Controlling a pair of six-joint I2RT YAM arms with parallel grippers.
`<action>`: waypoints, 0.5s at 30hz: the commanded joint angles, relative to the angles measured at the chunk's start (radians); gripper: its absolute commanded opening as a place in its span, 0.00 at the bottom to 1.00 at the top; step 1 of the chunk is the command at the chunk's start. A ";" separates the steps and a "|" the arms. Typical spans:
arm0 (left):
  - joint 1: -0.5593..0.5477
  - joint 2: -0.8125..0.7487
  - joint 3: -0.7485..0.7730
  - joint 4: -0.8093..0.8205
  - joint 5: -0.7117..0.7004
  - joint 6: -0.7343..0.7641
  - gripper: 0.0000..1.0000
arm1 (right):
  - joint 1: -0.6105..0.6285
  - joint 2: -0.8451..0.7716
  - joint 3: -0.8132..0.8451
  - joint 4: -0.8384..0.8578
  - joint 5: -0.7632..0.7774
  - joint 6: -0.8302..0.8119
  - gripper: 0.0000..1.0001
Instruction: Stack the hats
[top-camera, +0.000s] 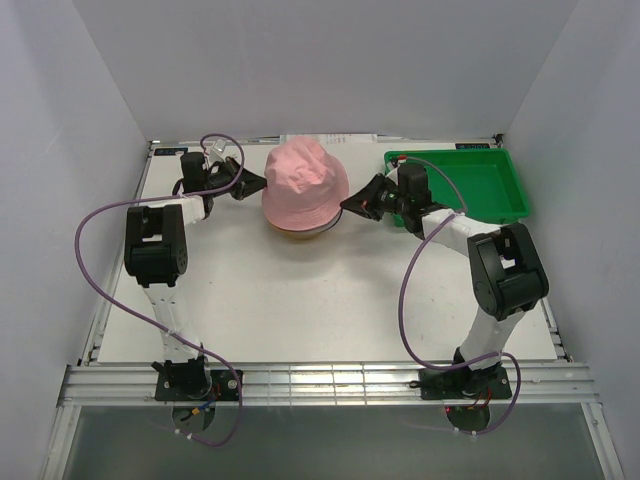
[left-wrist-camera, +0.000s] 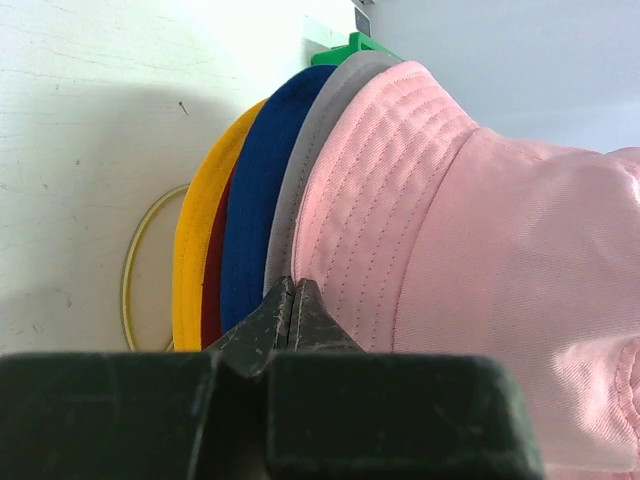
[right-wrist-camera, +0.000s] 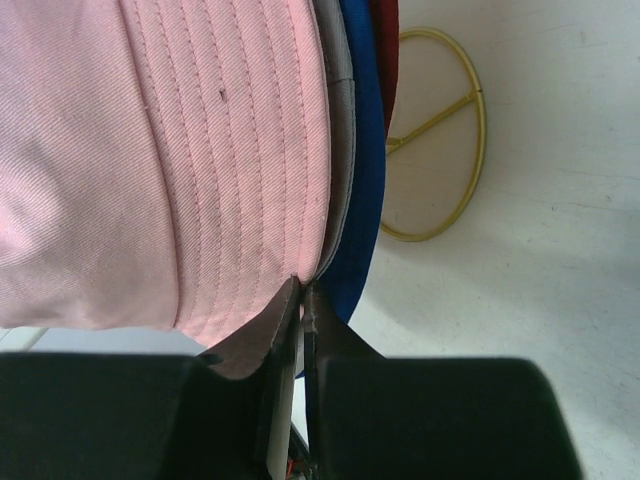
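Observation:
The pink hat (top-camera: 305, 180) sits on top of the stack at the back middle of the table. In the left wrist view its brim (left-wrist-camera: 380, 190) lies over the grey (left-wrist-camera: 305, 170), blue (left-wrist-camera: 260, 190), dark red (left-wrist-camera: 213, 300) and yellow (left-wrist-camera: 200, 230) brims. My left gripper (top-camera: 264, 184) is shut, its tips (left-wrist-camera: 293, 285) touching the pink brim's left edge with nothing showing between the jaws. My right gripper (top-camera: 346, 206) is shut on the right edge of the pink brim (right-wrist-camera: 250, 170), where its tips (right-wrist-camera: 303, 285) meet the grey brim (right-wrist-camera: 343, 130) and the blue brim (right-wrist-camera: 362, 170).
The gold wire stand (right-wrist-camera: 440, 150) under the stack rests on the white table; its ring also shows in the left wrist view (left-wrist-camera: 140, 250). A green plastic bin (top-camera: 480, 185) stands at the back right, just behind my right arm. White walls enclose the table.

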 joint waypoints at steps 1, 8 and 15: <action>-0.006 -0.031 -0.029 -0.035 -0.007 0.046 0.00 | 0.006 0.042 -0.026 -0.062 0.023 -0.056 0.08; -0.006 -0.021 -0.030 -0.055 -0.007 0.066 0.00 | 0.005 0.050 -0.008 -0.089 0.025 -0.081 0.08; -0.005 -0.056 0.033 -0.116 -0.009 0.096 0.12 | 0.005 0.024 0.047 -0.145 0.022 -0.118 0.08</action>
